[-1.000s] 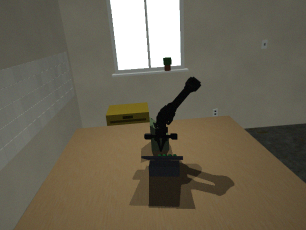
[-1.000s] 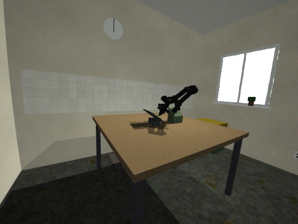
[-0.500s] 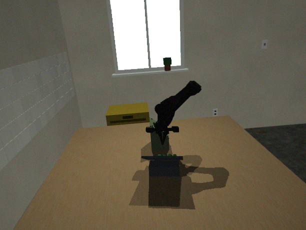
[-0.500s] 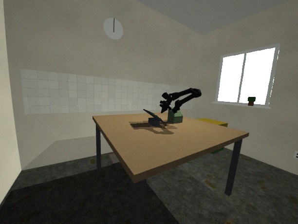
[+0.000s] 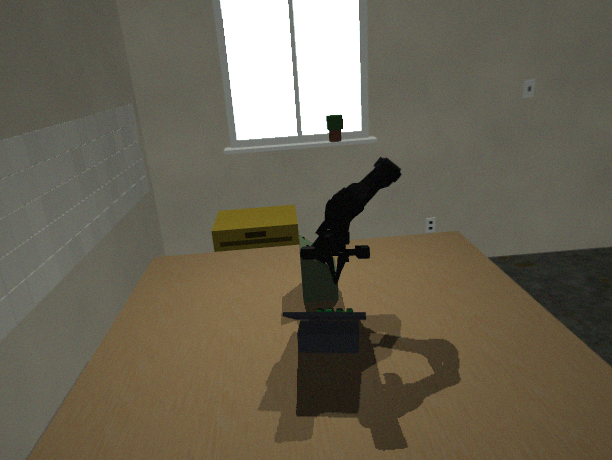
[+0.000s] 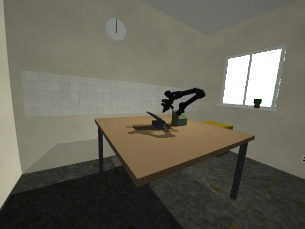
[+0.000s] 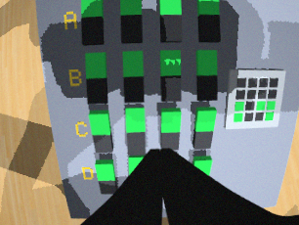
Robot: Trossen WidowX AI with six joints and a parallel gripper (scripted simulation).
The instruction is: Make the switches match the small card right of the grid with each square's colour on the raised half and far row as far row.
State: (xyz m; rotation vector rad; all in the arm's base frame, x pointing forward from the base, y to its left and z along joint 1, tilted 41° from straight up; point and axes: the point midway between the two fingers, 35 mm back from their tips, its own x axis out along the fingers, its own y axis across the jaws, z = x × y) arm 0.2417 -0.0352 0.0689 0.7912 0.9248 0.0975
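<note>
In the wrist view a grey switch panel (image 7: 58,2) holds a grid of rocker switches in rows A to D and columns 1 to 4, each half green and half dark grey. Switch A3 (image 7: 170,2) looks brighter green than the switches beside it. The small card (image 7: 255,99) lies right of rows B and C; its two far rows are dark grey and its two near rows hold green squares. My gripper (image 7: 159,158) (image 5: 339,280) (image 6: 164,109) is shut and empty. It hangs above the panel's near rows and hides switch D3.
The panel (image 5: 325,316) (image 6: 156,118) tilts on a dark blue block (image 5: 327,340) on the wooden table (image 5: 200,350). The arm's green base (image 5: 317,285) (image 6: 180,119) stands behind it. A yellow box (image 5: 255,227) (image 6: 217,123) sits beyond the table.
</note>
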